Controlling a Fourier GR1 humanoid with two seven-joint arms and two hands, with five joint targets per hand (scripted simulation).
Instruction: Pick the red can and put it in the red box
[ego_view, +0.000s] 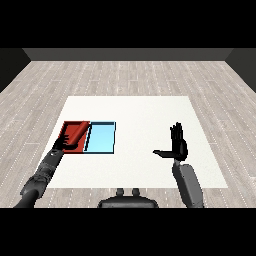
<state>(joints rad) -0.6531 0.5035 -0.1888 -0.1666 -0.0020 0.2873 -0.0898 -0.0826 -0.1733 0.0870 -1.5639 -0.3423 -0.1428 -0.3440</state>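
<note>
In the head view, the red tray (77, 129) is seen at the left side of the white table (135, 110), with the light blue tray (102, 137) touching its right edge. The left hand (65, 142) is placed over the near left corner of the red tray, its forearm reaching in from the lower left. Whether its fingers are curled or straight cannot be told, since the hand is small and dark against the tray.

The red can is seen as a rounded red shape over the right part of the red tray. Whether it is held in the left hand cannot be decided.

The right hand (178, 146) is held well to the right of the red tray, beyond the blue one, with fingers straight and pointing up and the thumb spread sideways; nothing is held in it.

The placing step is judged to be in hand. If the can is held, the next move calls for it to be let go inside the red tray's rim and the hand lifted clear without the can being tipped.
</note>
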